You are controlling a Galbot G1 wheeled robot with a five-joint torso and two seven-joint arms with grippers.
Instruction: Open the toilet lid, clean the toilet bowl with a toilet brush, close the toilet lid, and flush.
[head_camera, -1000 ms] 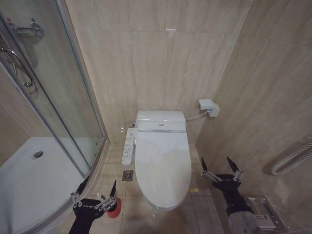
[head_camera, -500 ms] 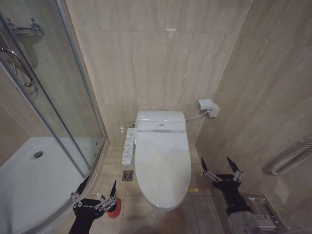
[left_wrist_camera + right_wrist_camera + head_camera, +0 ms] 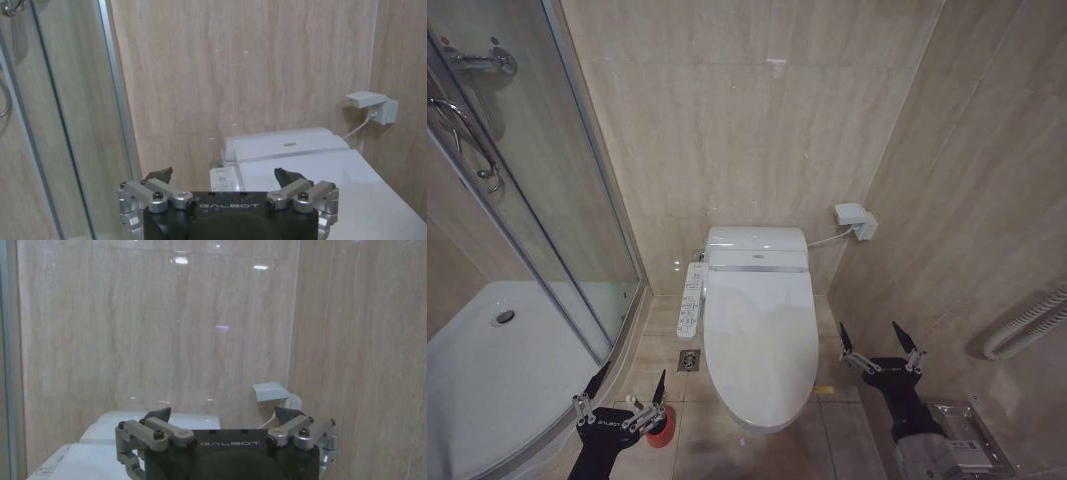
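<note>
Glossy white oval plastic toilet lid (image 3: 760, 340) down, covering the bowl. Left pincer (image 3: 627, 385) left of the lid's front end, fingers spread, empty, beside a small red cup holder (image 3: 662, 424). Right pincer (image 3: 878, 342) right of the lid, spread, empty.

Head cam: high, looking down and forward at the toilet lid (image 3: 760, 335), both hands low in frame. Wrist cams: low, behind their own hands, facing the back wall. All three share the white wall box (image 3: 854, 219) (image 3: 371, 104) (image 3: 271, 391).
</note>
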